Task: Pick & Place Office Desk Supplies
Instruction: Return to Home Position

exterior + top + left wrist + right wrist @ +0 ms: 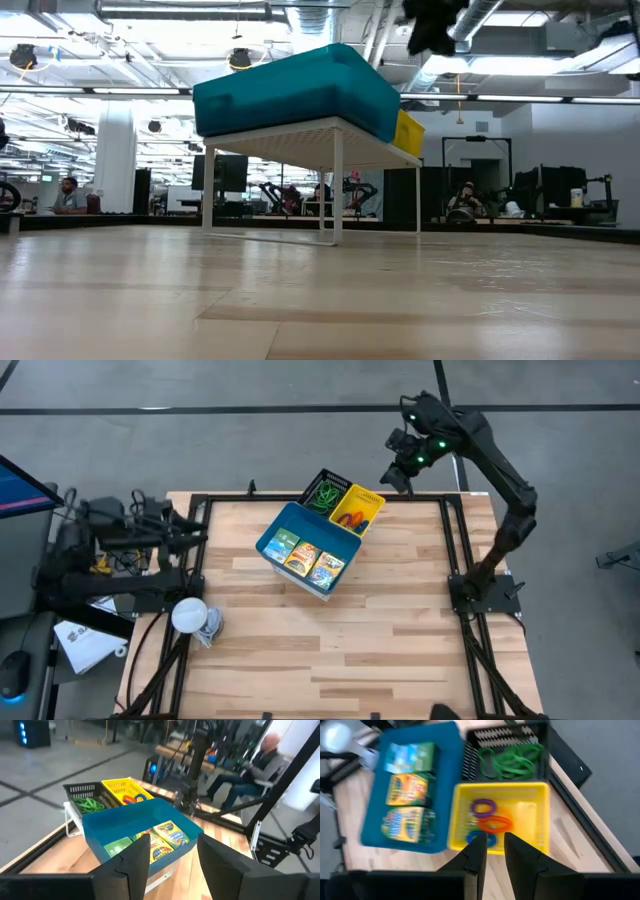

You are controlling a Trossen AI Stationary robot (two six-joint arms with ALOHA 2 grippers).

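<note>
Right gripper (400, 472), fingers slightly parted and empty, hangs over the counter's (380, 630) back edge, near the yellow tray (378, 500) of rubber-band loops (352, 518). The black tray (312, 485) and the blue tray (275, 532) with crayon packs (305, 555) adjoin it on a white shelf (335, 140). Left gripper (173, 845) sits released at the counter's left.

Blue tray (447, 785), yellow tray (536, 820), black tray (470, 755)

On wooden table (400, 630), white shelf (292, 139) bearing trays (318, 526)
</note>
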